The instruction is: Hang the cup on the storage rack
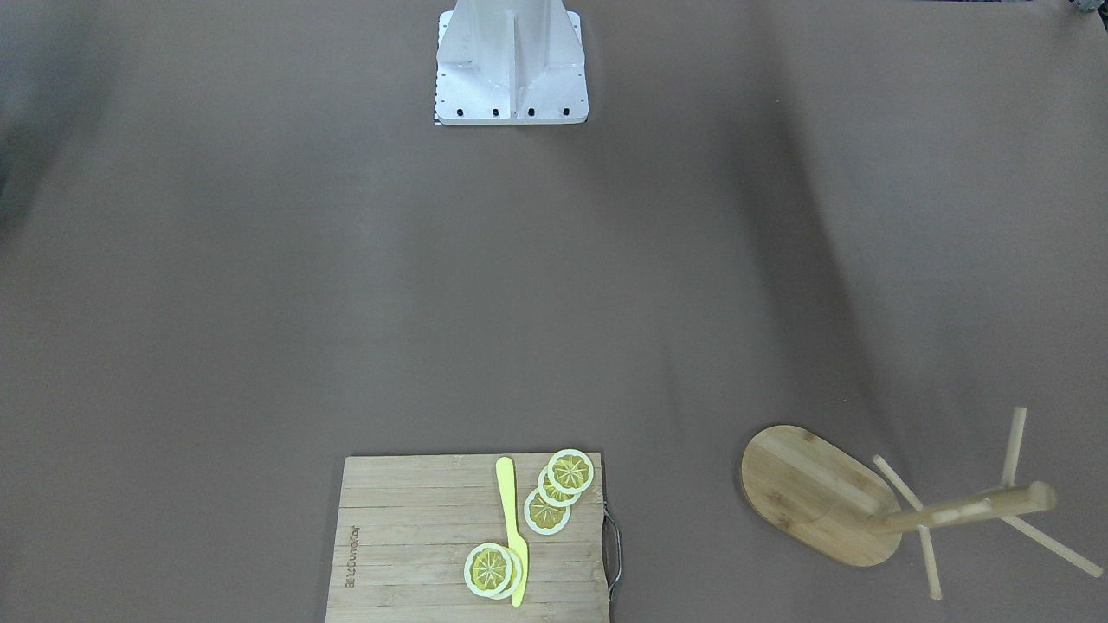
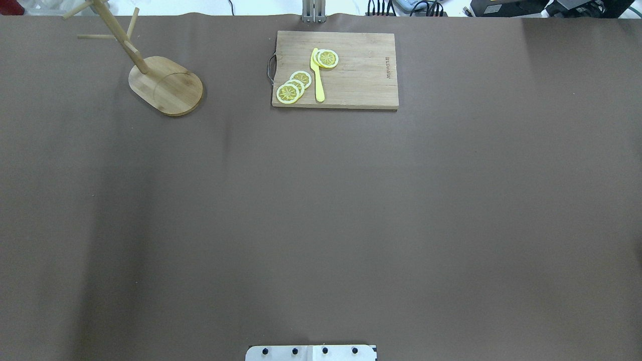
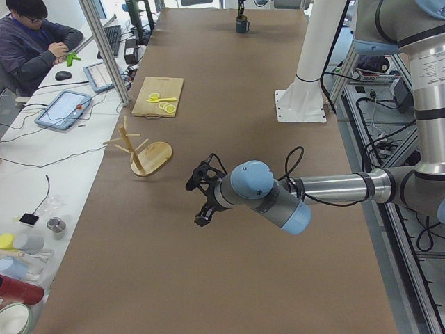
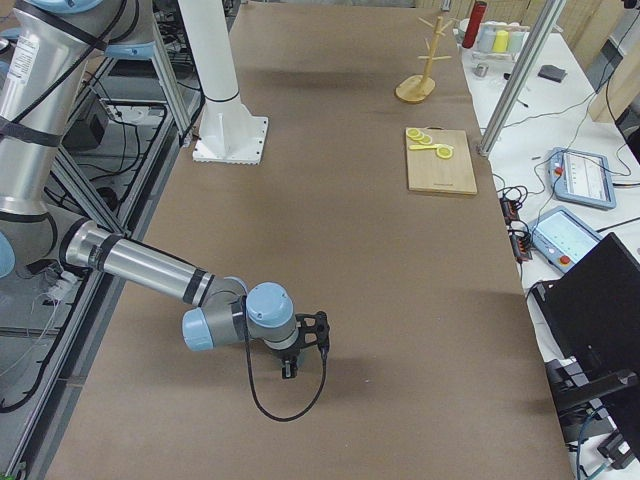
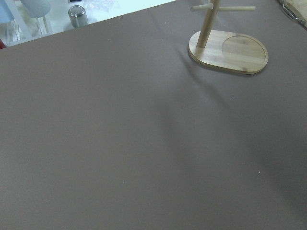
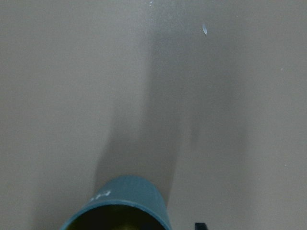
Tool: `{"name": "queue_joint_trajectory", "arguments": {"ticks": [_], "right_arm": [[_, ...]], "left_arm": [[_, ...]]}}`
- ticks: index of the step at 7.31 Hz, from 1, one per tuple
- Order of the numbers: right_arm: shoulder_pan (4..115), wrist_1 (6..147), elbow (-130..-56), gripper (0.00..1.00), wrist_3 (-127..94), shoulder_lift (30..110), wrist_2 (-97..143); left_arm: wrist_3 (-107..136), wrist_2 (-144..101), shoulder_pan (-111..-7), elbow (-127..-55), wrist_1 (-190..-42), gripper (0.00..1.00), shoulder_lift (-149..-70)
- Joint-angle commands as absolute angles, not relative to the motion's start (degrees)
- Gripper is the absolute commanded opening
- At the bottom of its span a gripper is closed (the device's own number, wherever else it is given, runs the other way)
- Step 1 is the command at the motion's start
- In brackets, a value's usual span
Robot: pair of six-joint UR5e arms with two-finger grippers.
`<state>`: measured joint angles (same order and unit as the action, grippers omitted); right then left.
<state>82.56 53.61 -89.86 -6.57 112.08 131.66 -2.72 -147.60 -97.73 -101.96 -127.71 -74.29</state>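
Note:
The blue-grey cup [image 6: 120, 203] fills the bottom edge of the right wrist view, its dark mouth toward the camera. In the exterior left view the cup [image 3: 242, 26] stands at the table's far end, under the far right gripper [image 3: 240, 7]. The right gripper [image 4: 292, 365] points down at the table; I cannot tell if it is open or shut. The bamboo storage rack [image 2: 168, 87] stands at the far left corner, pegs bare; it also shows in the front view [image 1: 822, 493] and the left wrist view [image 5: 230, 50]. The left gripper [image 3: 201, 202] hovers above the table short of the rack; it is wide open.
A slatted cutting board [image 2: 361, 75] with lemon slices [image 2: 293, 85] and a yellow knife [image 2: 317, 75] lies at the far middle edge. The robot's white base plate [image 1: 511, 86] is at the near edge. A seated person [image 3: 35, 42] works beside the table.

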Motion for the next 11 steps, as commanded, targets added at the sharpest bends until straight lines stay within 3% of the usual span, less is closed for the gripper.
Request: {"name": "queue_joint_trajectory", "arguments": {"ticks": [1, 7, 11], "right_arm": [[82.53, 53.79, -90.09, 0.00, -9.64, 110.49, 133.58], [83.32, 58.01, -92.36, 0.00, -20.32, 100.75, 138.42], [79.05, 57.74, -104.47, 0.00, -41.79, 98.71, 138.87]], "left_arm": [[-2.72, -147.57, -97.73, -101.87, -127.71, 0.99, -74.35], [-2.72, -147.66, -97.65, -102.22, -127.44, 0.99, -75.06], [-2.64, -147.74, -97.73, -102.13, -127.44, 0.99, -74.97]]}}
